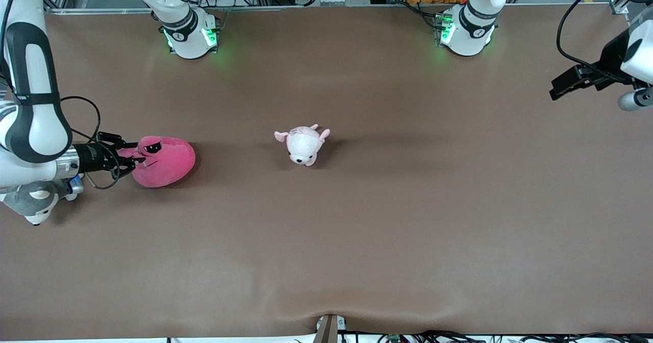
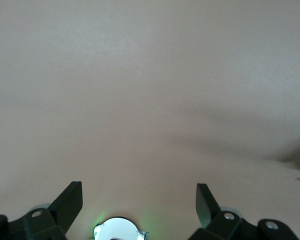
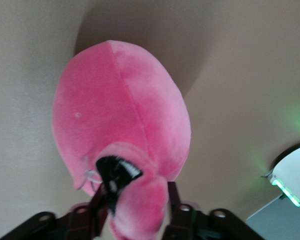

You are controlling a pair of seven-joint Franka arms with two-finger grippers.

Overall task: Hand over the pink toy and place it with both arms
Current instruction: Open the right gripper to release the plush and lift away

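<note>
The grey husky plush (image 1: 34,203) lies nearest the front camera, at the right arm's end of the table. At its two o'clock, the right gripper (image 1: 133,160) pinches a flap of the pink toy (image 1: 166,162) resting on the table (image 1: 357,241), the puppy plush (image 1: 303,145) at its three o'clock. The left gripper (image 1: 563,85) waits in the air over the left arm's end, fingers (image 2: 70,202) spread.

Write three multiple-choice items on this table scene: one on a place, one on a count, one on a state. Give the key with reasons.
1. What lies nearest the pink toy?
A. the right gripper
B. the left gripper
C. the puppy plush

2. How many plush toys show?
A. one
B. three
C. five

3. The left gripper's fingers are:
A. shut on a toy
B. open, holding nothing
C. shut on a cable

Key: A, its fingers flank the toy's flap; B, pink toy, puppy and husky plush; B, only table and a white arm base show between them.
</note>
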